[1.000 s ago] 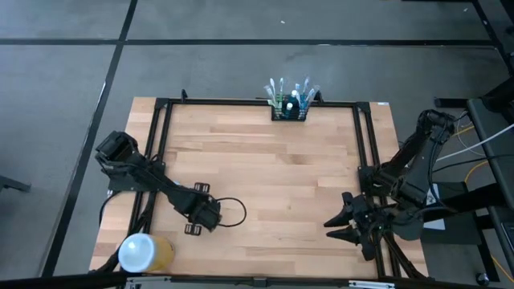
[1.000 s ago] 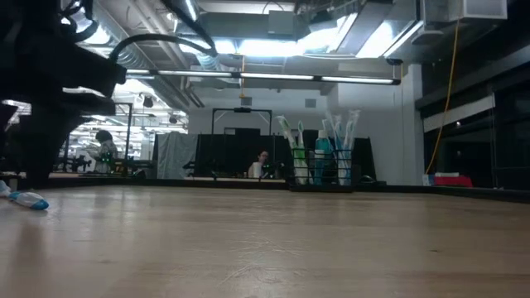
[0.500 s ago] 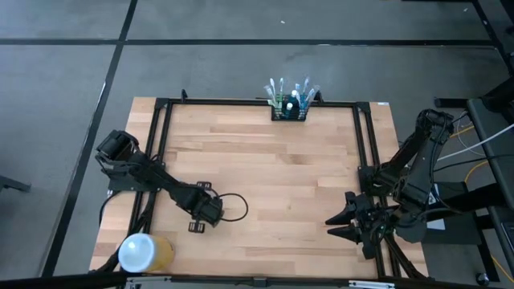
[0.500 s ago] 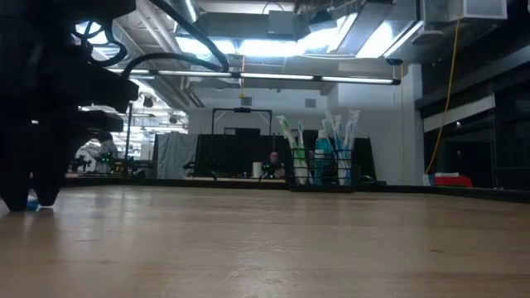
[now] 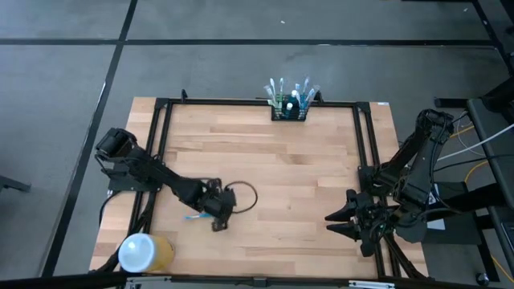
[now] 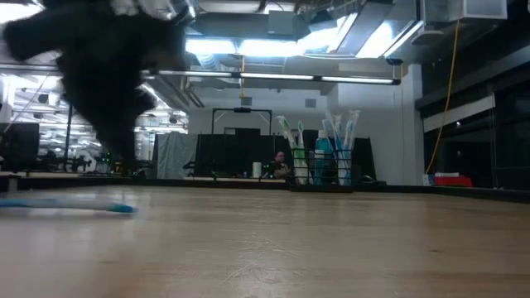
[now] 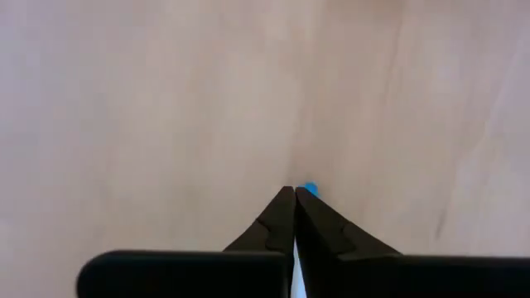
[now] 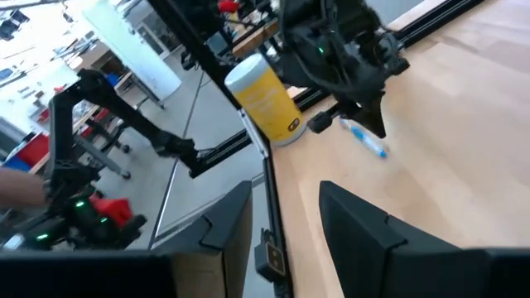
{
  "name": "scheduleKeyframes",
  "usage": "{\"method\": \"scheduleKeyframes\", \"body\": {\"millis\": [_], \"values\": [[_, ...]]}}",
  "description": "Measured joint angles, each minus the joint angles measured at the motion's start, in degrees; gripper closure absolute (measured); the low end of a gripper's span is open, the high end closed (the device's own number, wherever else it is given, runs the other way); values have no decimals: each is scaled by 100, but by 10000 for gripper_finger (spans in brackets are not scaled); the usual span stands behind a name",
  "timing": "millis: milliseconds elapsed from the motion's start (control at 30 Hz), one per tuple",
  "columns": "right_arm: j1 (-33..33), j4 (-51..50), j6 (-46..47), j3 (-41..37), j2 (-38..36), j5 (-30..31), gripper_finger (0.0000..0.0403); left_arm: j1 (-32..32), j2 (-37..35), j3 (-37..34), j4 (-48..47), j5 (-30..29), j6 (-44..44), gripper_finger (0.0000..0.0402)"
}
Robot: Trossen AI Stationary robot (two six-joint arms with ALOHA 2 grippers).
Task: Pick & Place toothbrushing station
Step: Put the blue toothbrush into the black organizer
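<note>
The toothbrushing station [image 5: 289, 111], a small black rack with toothbrushes and a tube standing in it, rests on the table's far edge; the low view shows it too [image 6: 324, 175]. A white toothbrush with blue ends [image 5: 193, 216] lies flat on the wood [image 6: 70, 206]. My left gripper [image 5: 218, 213] is shut and points steeply down just right of it, the brush's blue end [image 7: 309, 189] showing at the fingertips [image 8: 378, 129]. My right gripper [image 5: 337, 225] hangs open over the table's near right part, nothing between its fingers [image 8: 286, 217]. My left gripper's shut fingertips [image 7: 291, 199] stand from above right at the toothbrush's blue end [image 7: 310, 190]. Whether they touch it I cannot tell. The brush lies flat on the table and is not lifted.
A yellow cylinder with a white top [image 5: 144, 253] lies at the near left corner [image 8: 265, 99]. A black frame rail [image 5: 257, 102] runs around the tabletop. Bare wood lies between the left gripper and the rack. A person shows far behind the table [image 6: 286, 163].
My left gripper has shut, rolled about its own axis and gone a little toward the table's right edge. The toothbrush, before at the low view's left border under the open fingers, now lies uncovered and broadside farther right on the wood. The right arm has kept still.
</note>
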Motion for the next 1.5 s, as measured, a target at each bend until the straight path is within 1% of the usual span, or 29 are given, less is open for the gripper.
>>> {"method": "scheduleKeyframes", "body": {"millis": [100,200,233,267,300,367,433,533,633,833,967,1100,1333,1433,1500], "values": [[0,-2,0,0,0,143,259,200,-271,113,340,-529,-250,400],[0,-2,0,0,0,189,259,404,-675,134,600,-1259,-729,400],[0,-2,0,0,0,193,259,478,-821,136,615,-1375,-746,400],[0,-2,0,0,0,208,259,552,-931,141,626,-1331,-621,400],[0,-2,-2,0,0,210,259,620,-1014,141,627,-1110,-371,400],[0,0,-17,0,0,241,259,674,-1140,141,577,-371,191,400],[0,0,-28,0,0,251,259,611,-1163,143,454,279,516,396],[0,2,-41,0,0,251,259,377,-954,143,118,791,732,375],[0,2,-17,0,0,253,259,157,-661,132,-62,904,728,342],[0,46,-13,0,2,295,259,-34,-59,132,113,886,372,265],[0,46,79,0,2,295,259,-125,316,137,333,872,332,237],[0,46,196,0,9,290,259,-159,561,137,425,719,224,235],[0,46,270,0,11,251,259,-161,806,143,505,647,200,250],[0,46,288,0,11,250,259,-163,824,145,502,584,73,264],[0,46,285,0,11,249,259,-161,828,145,479,562,5,285]]}}
